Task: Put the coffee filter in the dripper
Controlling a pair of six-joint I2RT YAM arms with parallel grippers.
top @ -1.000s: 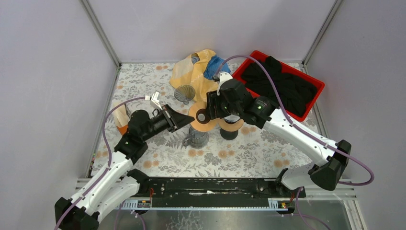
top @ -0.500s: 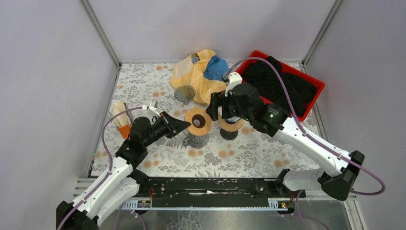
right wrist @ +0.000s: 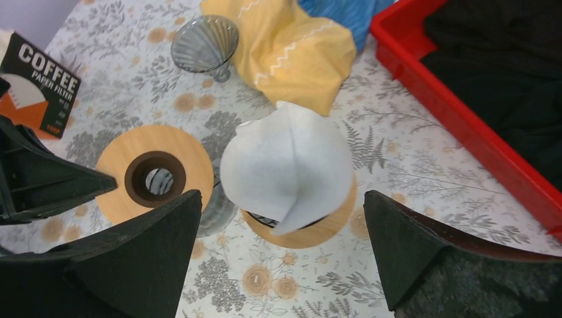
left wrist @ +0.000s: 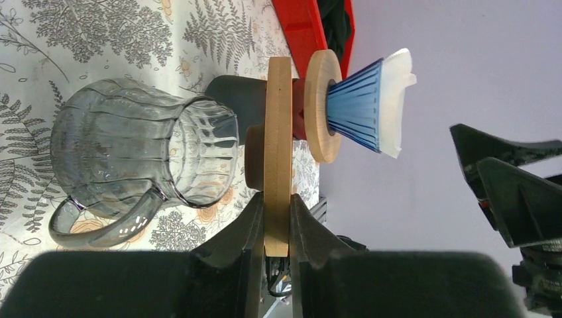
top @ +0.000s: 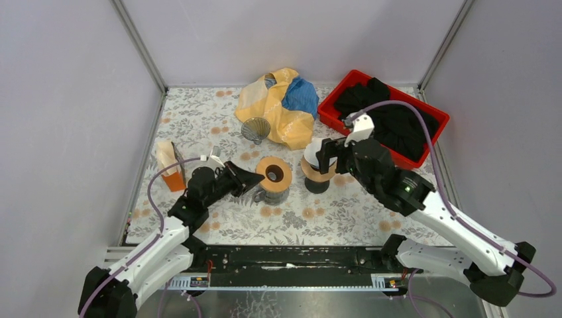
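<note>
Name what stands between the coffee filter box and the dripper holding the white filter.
The left pincer, shut on a wooden ring over a glass jug, sits between the box and the dripper, seen in the top view.

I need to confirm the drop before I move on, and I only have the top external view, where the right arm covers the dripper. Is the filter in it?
Observer: Yes. The right wrist view shows the white filter sitting cone-down in the dripper.
Operator: From up here I can't tell whether the left gripper really grips that wooden disc or only touches it.
Observer: It grips it. In the left wrist view the left gripper is clamped on the edge of the wooden disc, which is just above the mouth of the glass pitcher.
</note>
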